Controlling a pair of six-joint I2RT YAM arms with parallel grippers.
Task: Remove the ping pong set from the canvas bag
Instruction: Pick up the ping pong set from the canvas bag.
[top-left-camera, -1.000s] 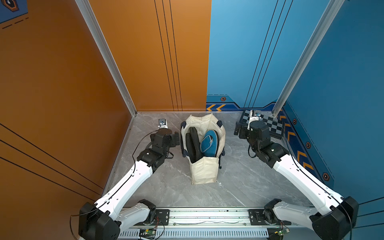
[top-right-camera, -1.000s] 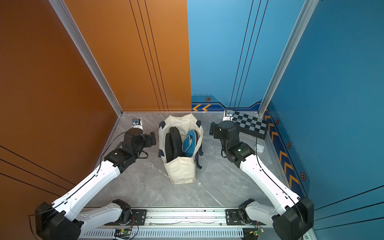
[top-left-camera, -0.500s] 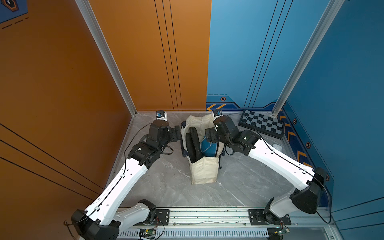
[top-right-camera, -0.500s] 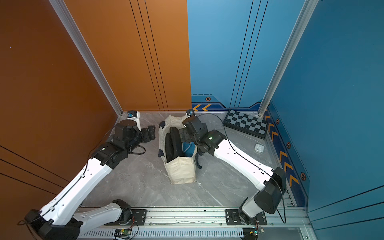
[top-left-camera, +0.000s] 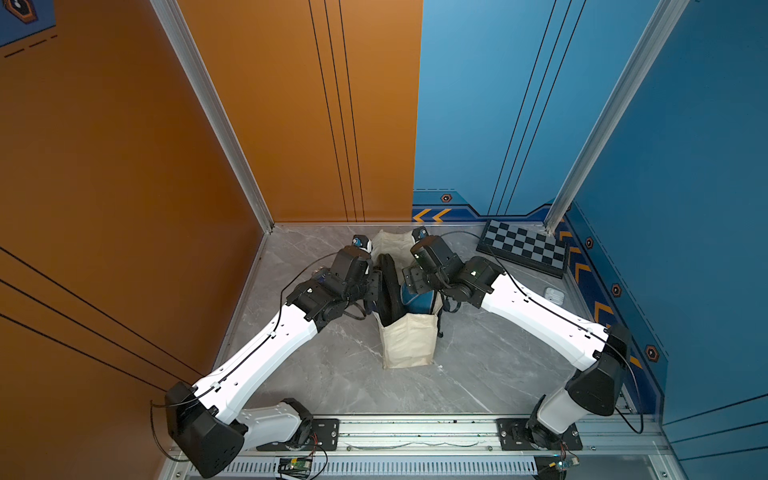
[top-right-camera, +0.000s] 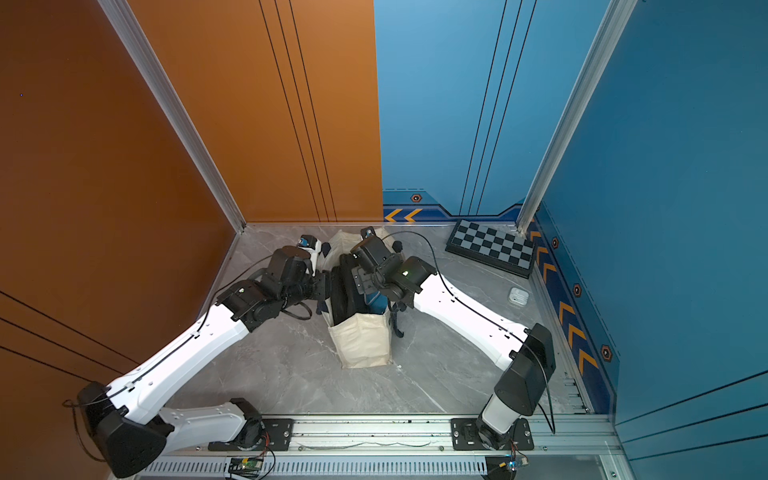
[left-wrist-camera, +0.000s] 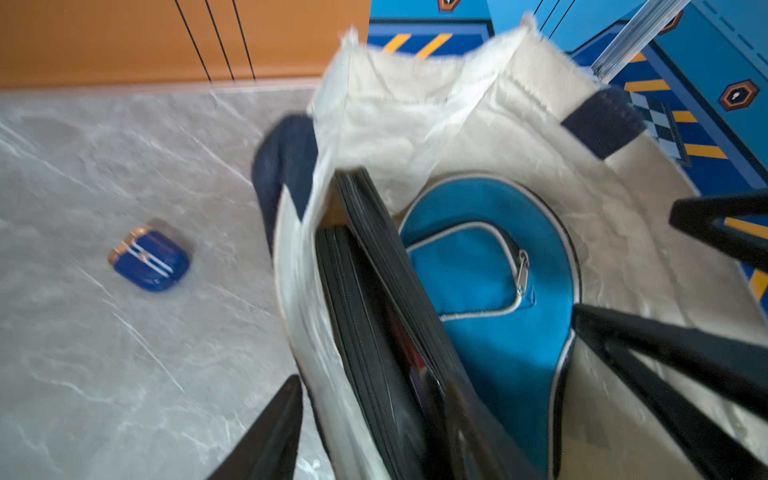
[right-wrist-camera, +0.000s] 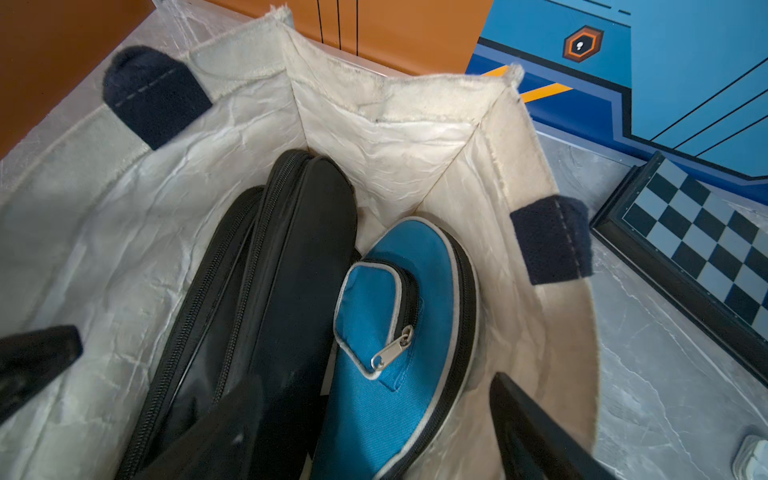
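Straddling one side wall of the canvas bag (top-left-camera: 409, 340), the left fingers (left-wrist-camera: 274, 432) stand apart, one outside the cloth and one inside over the blue case (left-wrist-camera: 490, 266), with the two dark pouches (left-wrist-camera: 374, 291) between them (whether they press on anything is unclear). The right fingers (right-wrist-camera: 37, 353) are spread wide in the bag's mouth, holding nothing. Pouches and case stand on edge inside the bag, which is upright on the grey surface (top-left-camera: 332, 374).

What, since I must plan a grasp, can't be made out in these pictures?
Black pouches: right wrist view shows only zipped edges; contents hidden.
Blue case: in both top views, mostly covered by the right arm.
Small blue item: left wrist view, blurred.
White item: right wrist view, cut by edge.
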